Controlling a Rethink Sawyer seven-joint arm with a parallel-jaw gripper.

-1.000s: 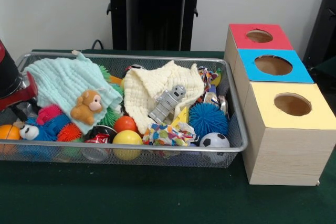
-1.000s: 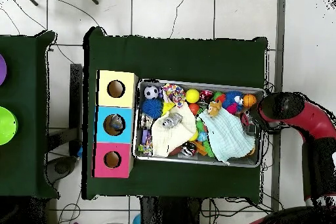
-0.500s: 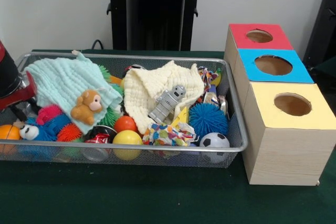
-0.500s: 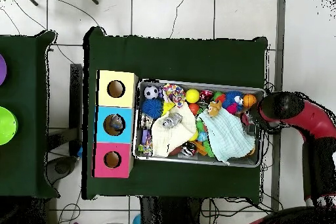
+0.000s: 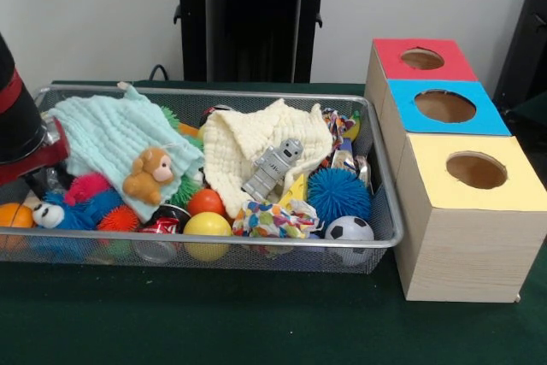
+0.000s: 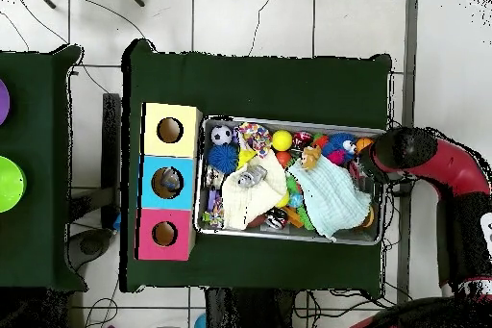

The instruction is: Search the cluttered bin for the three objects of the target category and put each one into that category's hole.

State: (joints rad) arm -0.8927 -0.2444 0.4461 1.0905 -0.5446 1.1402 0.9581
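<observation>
We cannot tell how the gripper (image 5: 38, 179) stands; the arm (image 6: 437, 165) hides it at the bin's (image 5: 214, 242) left end, beside the mint cloth (image 5: 111, 134). The teddy (image 5: 147, 175) lies on that cloth. 3 boxes (image 5: 468, 211) stand right of the bin.

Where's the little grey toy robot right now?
In the front view the grey toy robot lies tilted on the cream cloth near the middle of the wire bin, just left of the blue spiky ball.
</observation>
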